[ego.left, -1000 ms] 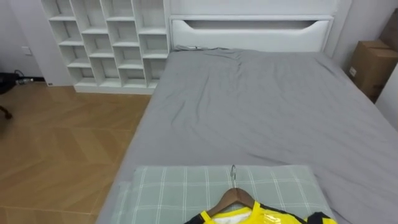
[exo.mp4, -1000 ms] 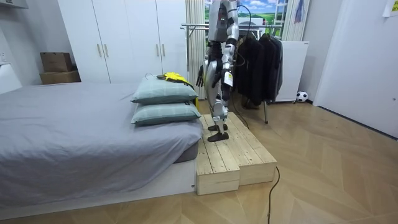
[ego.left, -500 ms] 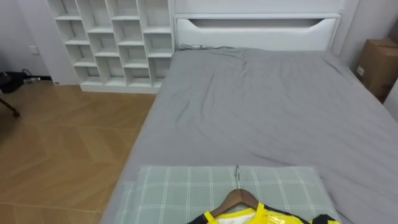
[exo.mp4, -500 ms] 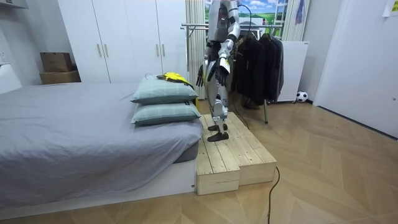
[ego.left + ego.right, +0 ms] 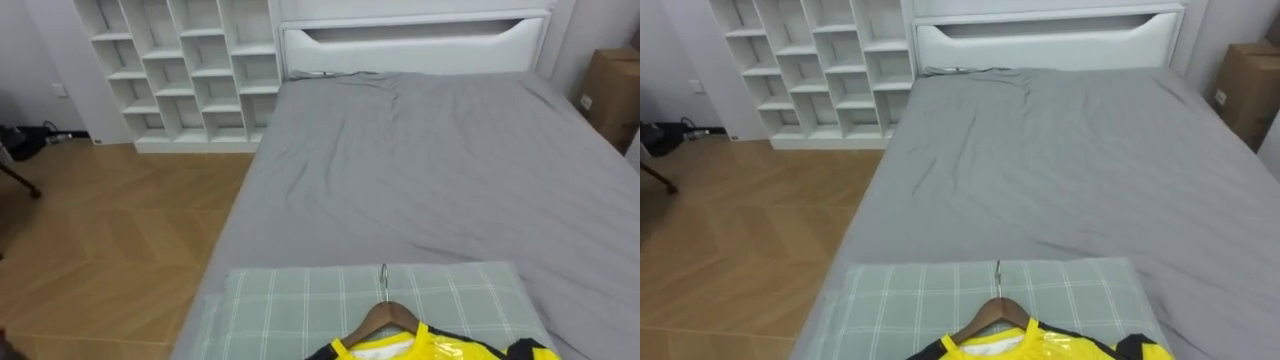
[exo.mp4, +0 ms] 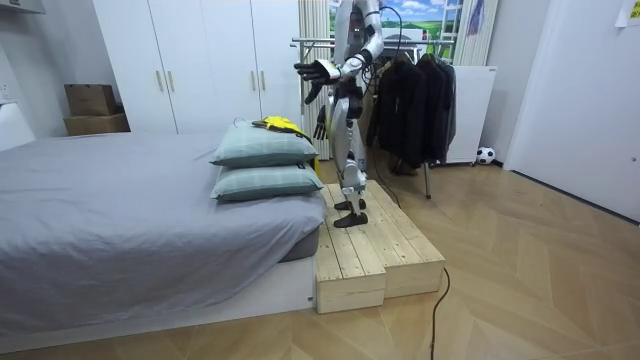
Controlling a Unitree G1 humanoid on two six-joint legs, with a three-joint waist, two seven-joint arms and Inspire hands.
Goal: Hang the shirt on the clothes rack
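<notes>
A yellow and black garment (image 5: 440, 348) on a wooden hanger (image 5: 385, 315) lies on the upper of two green checked pillows (image 5: 300, 300) at the near end of the grey bed (image 5: 420, 170). The room view has the garment (image 6: 282, 125) on the pillows (image 6: 265, 148), just in front of me. I stand on a wooden platform (image 6: 370, 250) beside the bed. My left hand (image 6: 318, 70) is stretched out open at chest height, to the left of the garment and apart from it. My right hand (image 6: 318, 125) hangs by my thigh with relaxed fingers. Behind me stands a clothes rack (image 6: 310, 42) with dark clothes (image 6: 415, 100).
White cube shelves (image 5: 180, 70) stand past the bed at the far left, and a cardboard box (image 5: 612, 85) at the far right. White wardrobes (image 6: 200, 60) line the wall. A small ball (image 6: 485, 155) lies on the floor past the rack.
My left arm has swung up from my thigh to reach forward to the left of the pillows. The eye view has shifted a little; the garment has not moved.
</notes>
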